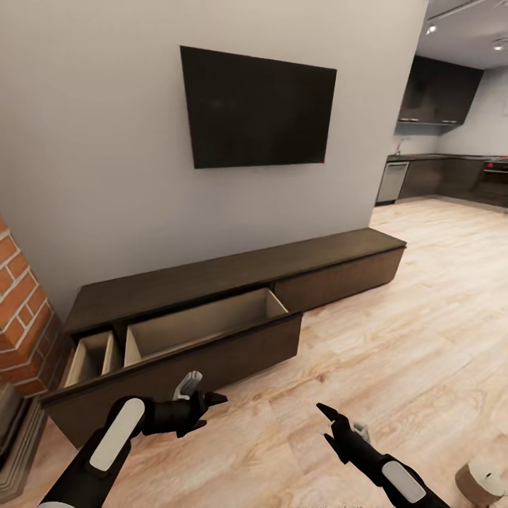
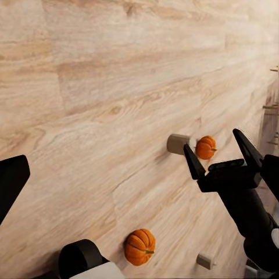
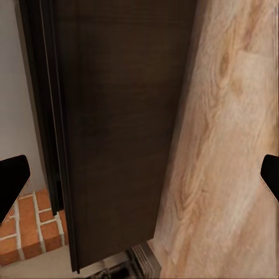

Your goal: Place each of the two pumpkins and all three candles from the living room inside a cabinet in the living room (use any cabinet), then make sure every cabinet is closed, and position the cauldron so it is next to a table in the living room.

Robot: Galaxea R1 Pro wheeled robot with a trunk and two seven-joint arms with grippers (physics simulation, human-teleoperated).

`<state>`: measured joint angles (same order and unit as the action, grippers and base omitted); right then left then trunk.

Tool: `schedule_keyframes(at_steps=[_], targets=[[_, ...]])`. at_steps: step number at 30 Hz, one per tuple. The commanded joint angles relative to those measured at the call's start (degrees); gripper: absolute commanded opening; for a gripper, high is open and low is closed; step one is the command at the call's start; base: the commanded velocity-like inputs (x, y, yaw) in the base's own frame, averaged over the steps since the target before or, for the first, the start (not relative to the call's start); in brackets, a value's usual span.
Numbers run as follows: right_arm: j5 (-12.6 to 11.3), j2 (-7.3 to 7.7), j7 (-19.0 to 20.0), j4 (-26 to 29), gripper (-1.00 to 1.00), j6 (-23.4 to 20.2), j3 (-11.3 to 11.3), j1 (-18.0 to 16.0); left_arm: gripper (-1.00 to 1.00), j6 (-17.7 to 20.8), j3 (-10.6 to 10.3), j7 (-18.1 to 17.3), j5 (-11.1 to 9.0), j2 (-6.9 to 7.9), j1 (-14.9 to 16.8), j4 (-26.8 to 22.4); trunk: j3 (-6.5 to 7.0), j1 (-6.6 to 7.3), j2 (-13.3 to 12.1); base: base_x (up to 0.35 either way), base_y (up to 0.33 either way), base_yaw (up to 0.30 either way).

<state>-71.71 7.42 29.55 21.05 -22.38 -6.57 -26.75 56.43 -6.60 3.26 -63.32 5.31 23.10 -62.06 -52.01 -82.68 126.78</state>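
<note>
Both grippers, left (image 1: 212,402) and right (image 1: 326,422), are hanging spread, seemingly empty, before the cabinet (image 1: 212,282); 2 pumpkins (image 2: 140,246) are lying on the floor (image 1: 395,339); no readable writing.

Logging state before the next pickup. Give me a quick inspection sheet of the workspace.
Surface: light wood floor, bare in front of the cabinet.
Job's things: cabinet has a long drawer pulled out, inside looks empty; two pumpkins and two candles on the floor, one of the candles by the right arm.
Clutter: nothing seen.
End effectors: left end effector and right end effector both open, empty.
Cables: nothing seen.
Surroundings: wall TV, brick column, kitchen beyond.
</note>
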Motion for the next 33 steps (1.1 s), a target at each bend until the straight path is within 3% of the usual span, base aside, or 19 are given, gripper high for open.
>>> schedule_keyframes(at_steps=[1, 33], targets=[[-0.5, 0.05, 0.1, 0.0, 1.00, -0.1, -0.4, -0.1, 1.00, 0.1, -0.1, 0.3, -0.4, 0.05, 0.0, -0.1, -0.05, 0.01, 0.0, 0.004, 0.003, -0.281], [-0.3, -0.29, 0.0, -0.5, 1.00, 0.1, -0.4, -0.1, 1.00, 0.1, -0.1, 0.3, -0.3, 0.14, 0.0, -0.1, -0.05, 0.01, 0.0, 0.000, 0.000, -0.281]])
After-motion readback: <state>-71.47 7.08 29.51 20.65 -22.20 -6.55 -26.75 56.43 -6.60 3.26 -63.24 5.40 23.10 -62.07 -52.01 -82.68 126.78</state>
